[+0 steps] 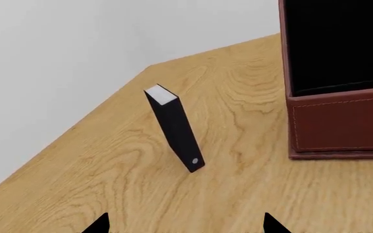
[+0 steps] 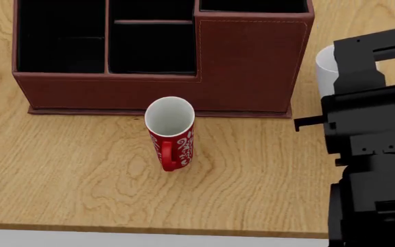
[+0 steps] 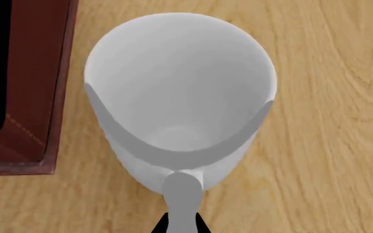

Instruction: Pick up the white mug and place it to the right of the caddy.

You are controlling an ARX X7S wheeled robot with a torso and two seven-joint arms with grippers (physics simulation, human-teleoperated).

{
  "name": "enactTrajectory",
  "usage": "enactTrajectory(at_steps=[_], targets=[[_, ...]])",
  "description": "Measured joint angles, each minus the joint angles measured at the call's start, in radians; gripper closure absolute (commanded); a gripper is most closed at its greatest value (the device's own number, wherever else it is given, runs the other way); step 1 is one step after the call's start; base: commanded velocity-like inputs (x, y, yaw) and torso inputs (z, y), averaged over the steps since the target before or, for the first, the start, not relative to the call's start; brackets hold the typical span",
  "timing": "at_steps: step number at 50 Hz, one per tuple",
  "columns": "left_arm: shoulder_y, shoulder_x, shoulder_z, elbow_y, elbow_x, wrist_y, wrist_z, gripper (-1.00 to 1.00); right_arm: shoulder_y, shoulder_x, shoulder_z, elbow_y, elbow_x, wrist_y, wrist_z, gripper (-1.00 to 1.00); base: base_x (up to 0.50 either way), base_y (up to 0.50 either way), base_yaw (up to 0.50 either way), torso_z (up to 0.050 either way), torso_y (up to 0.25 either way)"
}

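Observation:
The white mug (image 3: pixel 180 87) stands upright just right of the caddy (image 3: pixel 31 97), mouth up. My right gripper (image 3: pixel 181 225) is shut on its loop handle (image 3: pixel 181 194), a black fingertip on each side. In the head view only a slice of the white mug (image 2: pixel 324 69) shows between the caddy (image 2: pixel 252 67) and my right arm (image 2: pixel 365 128). I cannot tell if the mug rests on the table or hangs just above it. My left gripper (image 1: pixel 186 228) is open and empty over bare wood, left of the caddy (image 1: pixel 342 126).
A red mug with white swirls (image 2: pixel 172 139) stands in front of the caddy. A small black book-like box (image 1: pixel 177 128) stands upright left of the caddy, near the table's left edge (image 1: pixel 76 126). The table's front edge (image 2: pixel 149 229) is close.

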Motion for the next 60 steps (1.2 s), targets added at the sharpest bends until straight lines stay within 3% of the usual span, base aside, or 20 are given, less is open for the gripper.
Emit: enactTrajectory(at_steps=[20,21,49,60], targets=[[0.011,-0.002,-0.004,0.004,-0.005,0.006,-0.004,-1.0,-0.028,0.001,0.054,-0.012,-0.047,-0.022,0.032,1.0,0.0,0.0,0.0,0.0,-0.006],[0.011,-0.002,-0.004,0.004,-0.005,0.007,-0.004,-1.0,-0.029,0.001,0.057,-0.012,-0.049,-0.024,0.032,-1.0,0.0,0.0,0.0,0.0,0.0],[0.022,-0.003,-0.011,0.012,-0.019,0.019,-0.005,-1.0,0.006,0.005,0.026,-0.005,-0.063,-0.062,-0.033,-1.0,0.0,0.0,0.0,0.0,0.0],[0.022,-0.005,-0.017,0.028,-0.03,0.014,-0.005,-1.0,-0.061,0.061,0.019,-0.344,-0.068,0.116,-0.043,-1.0,0.0,0.0,0.0,0.0,0.0]])
